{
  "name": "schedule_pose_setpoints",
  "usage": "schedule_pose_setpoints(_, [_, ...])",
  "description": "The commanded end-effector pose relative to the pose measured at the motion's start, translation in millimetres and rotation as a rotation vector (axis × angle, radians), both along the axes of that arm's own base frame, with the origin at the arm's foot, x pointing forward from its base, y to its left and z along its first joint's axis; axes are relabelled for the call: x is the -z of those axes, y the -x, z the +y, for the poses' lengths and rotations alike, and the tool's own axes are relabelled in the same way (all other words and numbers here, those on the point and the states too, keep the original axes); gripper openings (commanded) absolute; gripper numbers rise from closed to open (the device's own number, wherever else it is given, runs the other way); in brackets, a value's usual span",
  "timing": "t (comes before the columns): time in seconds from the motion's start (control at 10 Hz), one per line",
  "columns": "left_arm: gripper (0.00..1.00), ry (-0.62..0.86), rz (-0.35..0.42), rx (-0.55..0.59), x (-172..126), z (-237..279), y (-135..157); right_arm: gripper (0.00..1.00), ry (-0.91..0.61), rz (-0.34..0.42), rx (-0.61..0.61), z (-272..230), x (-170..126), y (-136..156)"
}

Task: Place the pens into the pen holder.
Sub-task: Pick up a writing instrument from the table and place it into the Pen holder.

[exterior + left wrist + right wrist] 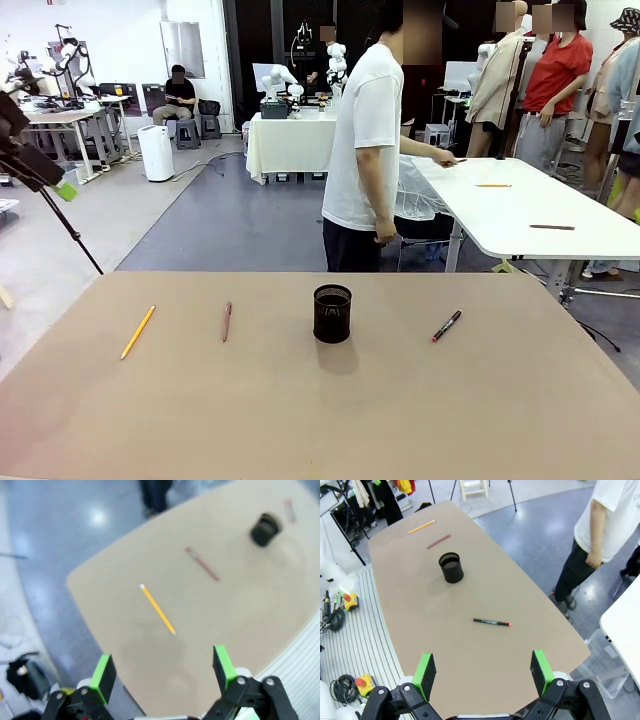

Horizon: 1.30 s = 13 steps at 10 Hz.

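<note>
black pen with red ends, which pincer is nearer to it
Right. The right pincer has the black pen just ahead of it; the left pincer faces the yellow pencil, short of the pen holder.

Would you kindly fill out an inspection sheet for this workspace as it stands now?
Surface: tan table, unmarked.
Job's things: pen holder upright mid-table; orange-yellow pen and reddish-brown pen lying to its left, black pen with red ends to its right.
Clutter: nothing seen.
Grippers: left gripper and right gripper open, empty, above the table.
Cables: loose cables on the ribbed bench at the robot's side.
Surroundings: person in white shirt standing past the far edge.
</note>
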<state>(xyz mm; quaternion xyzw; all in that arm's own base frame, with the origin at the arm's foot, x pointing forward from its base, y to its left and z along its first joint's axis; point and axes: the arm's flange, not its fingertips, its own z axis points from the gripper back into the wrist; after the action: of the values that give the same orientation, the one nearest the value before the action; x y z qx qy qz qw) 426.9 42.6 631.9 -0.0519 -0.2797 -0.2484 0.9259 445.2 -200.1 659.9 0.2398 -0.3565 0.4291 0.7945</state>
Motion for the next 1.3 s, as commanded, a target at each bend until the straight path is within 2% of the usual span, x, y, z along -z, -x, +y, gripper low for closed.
schedule_pose_setpoints(0.0, [1.00, -0.150, 0.082, -0.149, 24, -20, 7, 1.00, -0.003, -0.009, -0.007, 2, 0, 3])
schedule_pose_setpoints(0.1, [1.00, -0.215, 0.135, -0.177, 37, -27, 3, 1.00, -0.003, -0.009, -0.007, 2, 0, 3])
schedule_pose_setpoints(0.2, [1.00, -0.215, 0.169, -0.179, 49, -38, -1, 1.00, -0.003, -0.009, -0.007, 2, 0, 3])
schedule_pose_setpoints(0.6, [1.00, -0.117, 0.278, -0.130, 86, -60, -21, 1.00, -0.003, -0.009, -0.007, 2, 0, 3])
schedule_pose_setpoints(0.7, [1.00, -0.106, 0.257, -0.107, 87, -58, -23, 1.00, -0.003, -0.009, -0.007, 2, 0, 3])
schedule_pose_setpoints(0.8, [1.00, -0.164, 0.261, -0.118, 94, -67, -17, 1.00, -0.003, -0.009, -0.007, 2, 0, 3])
schedule_pose_setpoints(1.2, [1.00, -0.164, 0.261, -0.118, 94, -67, -17, 1.00, -0.003, -0.009, -0.007, 2, 0, 3])
